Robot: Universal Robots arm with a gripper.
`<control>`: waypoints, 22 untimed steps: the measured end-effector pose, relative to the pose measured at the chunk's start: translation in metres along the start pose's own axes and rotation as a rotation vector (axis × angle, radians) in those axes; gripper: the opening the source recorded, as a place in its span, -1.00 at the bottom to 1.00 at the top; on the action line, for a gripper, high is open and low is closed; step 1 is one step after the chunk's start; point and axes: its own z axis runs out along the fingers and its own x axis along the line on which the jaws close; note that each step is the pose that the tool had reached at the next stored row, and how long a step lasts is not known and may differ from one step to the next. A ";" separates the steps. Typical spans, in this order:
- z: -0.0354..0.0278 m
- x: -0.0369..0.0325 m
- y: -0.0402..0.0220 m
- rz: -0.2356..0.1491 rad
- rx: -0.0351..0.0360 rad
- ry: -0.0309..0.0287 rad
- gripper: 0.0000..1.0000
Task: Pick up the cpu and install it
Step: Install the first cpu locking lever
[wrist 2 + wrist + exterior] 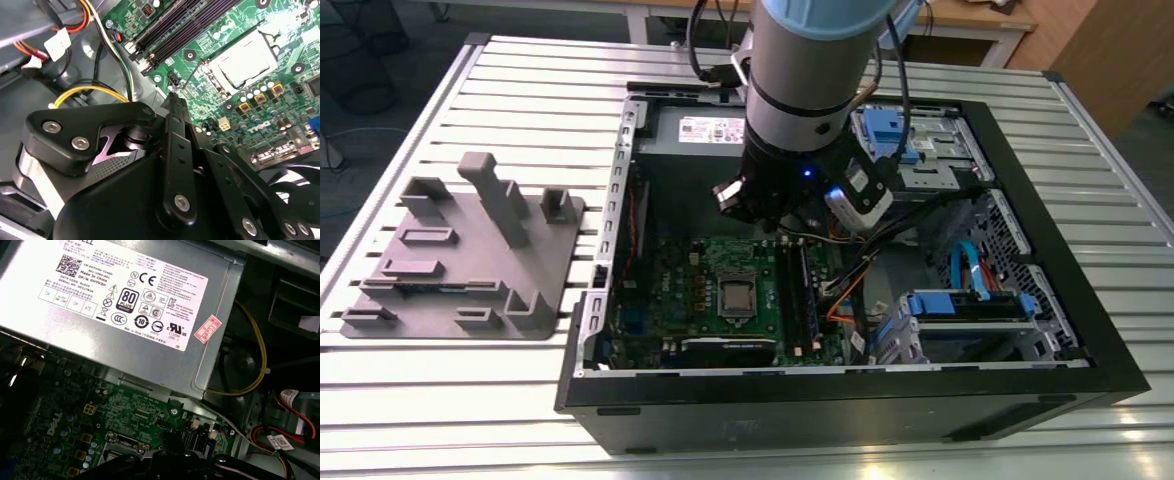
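- Table (520,80) of pale metal slats carries everything in the exterior view.
- An open black metal computer case (854,400) lies on its side on the table, toward the exterior view's right, its inside facing up.
- A thick silver and pale blue robot arm (814,70) reaches down into the case from above.
- A grey plastic fixture plate (467,260) with upright blocks lies flat on the table beside the case, on the exterior view's left.
- A green motherboard (680,270) lies flat on the floor of the case and also shows in both wrist views (225,30) (60,405).
- A silver boxy power supply (125,305) with a white label sits just beside one edge of the motherboard.
- Blue plastic drive carriers (967,305) sit in the case on the exterior view's right.
- The black gripper (174,102) hangs above the motherboard, near the long black memory slots (180,25); it is closed and empty.
- A yellow cable (90,91) loops along the case floor beside the board.
- The small flat square silvery-grey cpu (248,59) lies flat in the socket in the middle of the motherboard (738,296), apart from the gripper.
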 end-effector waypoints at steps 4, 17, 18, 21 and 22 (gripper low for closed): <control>0.0005 -0.0002 -0.0003 0.030 0.0023 -0.0051 -0.79; 0.0106 -0.0053 0.0068 0.057 0.0053 -0.0094 -0.79; 0.0119 -0.0052 0.0069 0.058 0.0057 -0.0096 -0.79; 0.0143 -0.0054 0.0081 0.060 0.0061 -0.0098 -0.79; 0.0148 -0.0054 0.0084 0.060 0.0060 -0.0099 -0.79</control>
